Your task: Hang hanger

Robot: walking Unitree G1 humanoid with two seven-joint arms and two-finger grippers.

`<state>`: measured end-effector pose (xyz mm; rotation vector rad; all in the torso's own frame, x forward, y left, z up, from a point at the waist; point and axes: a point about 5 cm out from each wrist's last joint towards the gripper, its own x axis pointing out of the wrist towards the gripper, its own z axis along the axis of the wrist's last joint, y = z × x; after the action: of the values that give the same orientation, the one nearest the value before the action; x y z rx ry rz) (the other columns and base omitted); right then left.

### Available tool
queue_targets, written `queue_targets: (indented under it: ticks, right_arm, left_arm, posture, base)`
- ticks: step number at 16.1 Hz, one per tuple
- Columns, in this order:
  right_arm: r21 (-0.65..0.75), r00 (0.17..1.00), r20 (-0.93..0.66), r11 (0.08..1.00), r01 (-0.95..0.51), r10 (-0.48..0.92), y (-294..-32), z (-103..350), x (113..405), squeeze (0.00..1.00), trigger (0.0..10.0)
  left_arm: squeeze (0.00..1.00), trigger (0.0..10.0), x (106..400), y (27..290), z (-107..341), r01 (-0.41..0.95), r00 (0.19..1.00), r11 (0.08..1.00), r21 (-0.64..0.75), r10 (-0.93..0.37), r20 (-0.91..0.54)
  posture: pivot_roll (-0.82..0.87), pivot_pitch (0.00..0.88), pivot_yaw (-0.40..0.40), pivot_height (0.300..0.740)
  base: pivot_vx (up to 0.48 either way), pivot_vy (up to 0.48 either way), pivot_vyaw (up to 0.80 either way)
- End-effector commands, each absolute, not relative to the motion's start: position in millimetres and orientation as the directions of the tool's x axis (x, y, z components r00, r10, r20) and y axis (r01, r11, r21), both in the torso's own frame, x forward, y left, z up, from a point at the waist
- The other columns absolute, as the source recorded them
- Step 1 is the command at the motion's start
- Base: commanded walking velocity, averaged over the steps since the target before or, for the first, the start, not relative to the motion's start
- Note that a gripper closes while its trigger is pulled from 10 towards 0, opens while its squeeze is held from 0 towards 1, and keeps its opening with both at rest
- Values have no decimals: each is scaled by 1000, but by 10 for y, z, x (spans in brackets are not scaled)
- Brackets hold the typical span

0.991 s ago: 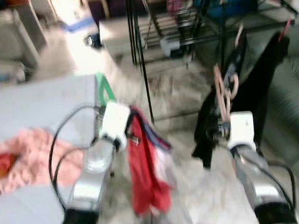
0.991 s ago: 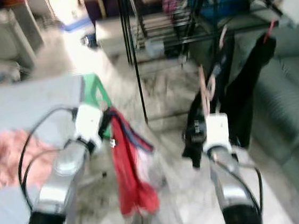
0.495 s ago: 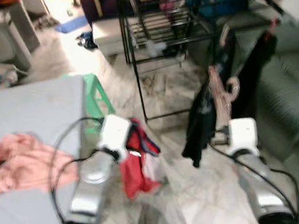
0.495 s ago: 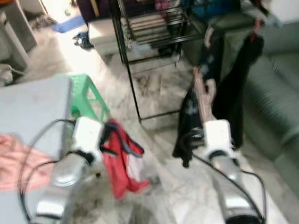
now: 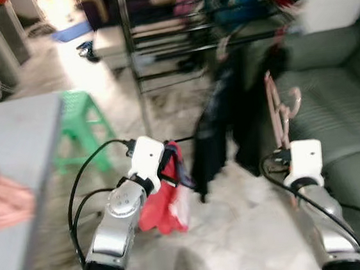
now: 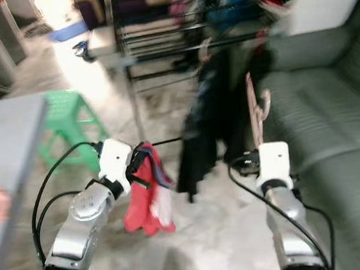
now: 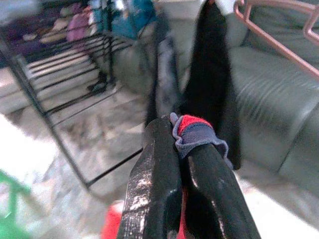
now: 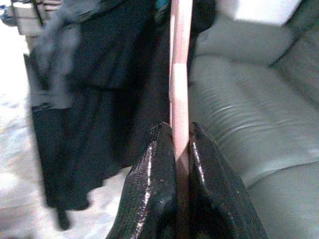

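The right gripper (image 8: 175,149) pinches a pink hanger (image 5: 281,108), which stands up near the green sofa (image 5: 343,98) on the right. The left gripper (image 7: 185,164) squeezes a red cloth (image 5: 164,201) that hangs down over the floor. Farther away, dark clothes (image 5: 221,130) hang from a black rack (image 5: 157,40).

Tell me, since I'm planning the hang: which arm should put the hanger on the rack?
Probably the right. The right gripper is shut on the pink plastic hanger; the left gripper clamps a red cloth garment.
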<state>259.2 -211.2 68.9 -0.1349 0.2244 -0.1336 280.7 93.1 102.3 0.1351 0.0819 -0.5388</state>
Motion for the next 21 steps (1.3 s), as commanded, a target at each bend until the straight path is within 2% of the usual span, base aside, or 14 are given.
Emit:
queue_targets:
  ticks: [1, 3, 5, 11, 14, 19, 21]
  right_arm:
    - [-128, 973, -194, 987, 99, -122, -2024, 732, 2612, 0, 10000]
    - [-120, 967, -215, 987, 109, -133, -2030, 691, 2597, 0, 10000]
    - [-132, 970, -219, 988, 83, -110, -1999, 697, 2603, 0, 10000]
    - [-134, 969, -220, 988, 79, -108, -1980, 701, 2609, 0, 10000]
    - [-129, 971, -216, 989, 76, -103, -1966, 717, 2619, 0, 10000]
    - [-115, 974, -208, 991, 70, -94, -1933, 732, 2645, 0, 10000]
    - [-109, 972, -216, 991, 73, -95, -1924, 723, 2656, 0, 10000]
  left_arm:
    - [0, 10000, 2795, 1023, 1048, 498, 866, 860, 108, -489, -102]
    - [0, 10000, 2768, 988, 1057, 495, 869, 864, 98, -488, -85]
    - [0, 10000, 2754, 928, 1053, 501, 864, 864, 49, -496, -86]
    - [0, 10000, 2709, 934, 1042, 519, 853, 853, 47, -514, -89]
    - [0, 10000, 2717, 933, 1062, 518, 854, 854, 50, -513, -88]
    - [0, 10000, 2709, 897, 1072, 532, 846, 845, 62, -527, -84]
    - [0, 10000, 2714, 884, 1090, 541, 840, 838, 71, -537, -76]
  posture:
    - [-19, 9, 5, 740]
    - [-16, 10, -8, 740]
    - [-20, 11, -15, 740]
    - [-20, 15, -15, 740]
    - [-13, 25, -15, 740]
    - [-12, 26, -12, 740]
    - [-13, 37, -11, 740]
  base:
    - [0, 0, 0]
    - [0, 0, -228]
    - [0, 0, -800]
    - [0, 40, -800]
    - [0, 370, -800]
    - [0, 480, 0]
    - [0, 240, -800]
